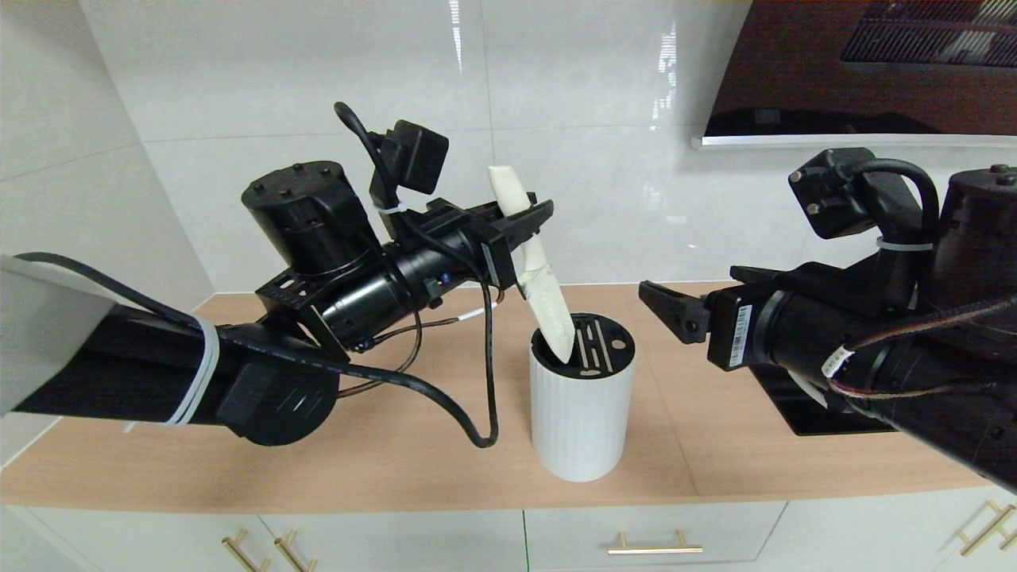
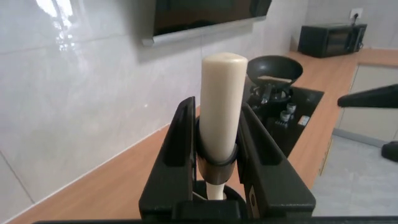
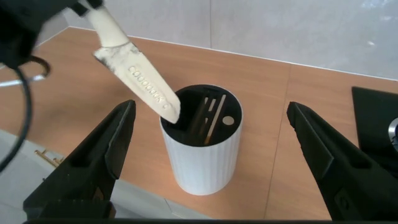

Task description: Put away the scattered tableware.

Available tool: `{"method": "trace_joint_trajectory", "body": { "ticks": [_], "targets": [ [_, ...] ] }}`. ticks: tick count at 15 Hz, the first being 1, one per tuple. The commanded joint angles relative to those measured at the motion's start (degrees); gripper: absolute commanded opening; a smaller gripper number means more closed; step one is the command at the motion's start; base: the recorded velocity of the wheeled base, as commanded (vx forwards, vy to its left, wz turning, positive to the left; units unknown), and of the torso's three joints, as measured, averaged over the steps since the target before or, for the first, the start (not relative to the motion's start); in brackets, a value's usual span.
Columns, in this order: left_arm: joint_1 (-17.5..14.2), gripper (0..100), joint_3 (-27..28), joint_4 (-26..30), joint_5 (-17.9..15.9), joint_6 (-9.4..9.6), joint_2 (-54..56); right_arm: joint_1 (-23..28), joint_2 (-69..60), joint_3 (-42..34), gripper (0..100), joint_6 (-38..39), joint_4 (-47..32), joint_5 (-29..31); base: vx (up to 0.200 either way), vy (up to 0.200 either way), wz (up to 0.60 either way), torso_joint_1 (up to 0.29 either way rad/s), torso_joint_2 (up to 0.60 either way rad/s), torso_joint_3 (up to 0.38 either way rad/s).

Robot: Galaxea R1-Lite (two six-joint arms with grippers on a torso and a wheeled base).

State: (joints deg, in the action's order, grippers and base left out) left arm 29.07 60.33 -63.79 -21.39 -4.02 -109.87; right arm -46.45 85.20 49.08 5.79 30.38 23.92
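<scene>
Head view: left hand (image 1: 526, 224) grips knife (image 1: 550, 308); blade print (image 3: 147, 84) seemingly unreadable.

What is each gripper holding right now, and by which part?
The left gripper grips the white knife by its handle, blade tip at the knife block's top. The right gripper is open, holding nothing.

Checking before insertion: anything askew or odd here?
The knife in the left hand leans instead of standing upright; its tip sits at the rim edge of the black slotted top of the holder, beside the narrow slots. Nothing spilled or damaged.
</scene>
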Motion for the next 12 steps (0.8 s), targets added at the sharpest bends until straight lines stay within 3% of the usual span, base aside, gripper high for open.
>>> {"method": "trace_joint_trajectory", "body": {
  "ticks": [1, 4, 12],
  "targets": [
    [-0.2, 0, 0.0, 0.0, 0.0, -0.02, -0.9, 0.0, 0.2, 0.0, 100, 0.0, 0.0, 0.0, 0.0, 0.0, 0.0, 0.0, 0.0, 0.0],
    [-0.2, 0, 0.0, 0.0, 0.7, 1.21, -2.5, 0.0, 0.2, 0.0, 100, 0.1, 0.0, 0.0, 0.0, 0.0, 0.0, 0.0, 0.0, 0.0],
    [0.7, 0, 1.2, -0.6, 1.7, 1.21, -6.1, 0.0, 0.1, 0.1, 100, 0.0, 0.1, 0.0, 0.0, 0.0, 0.0, 0.0, 0.0, 0.0]
  ]
}}
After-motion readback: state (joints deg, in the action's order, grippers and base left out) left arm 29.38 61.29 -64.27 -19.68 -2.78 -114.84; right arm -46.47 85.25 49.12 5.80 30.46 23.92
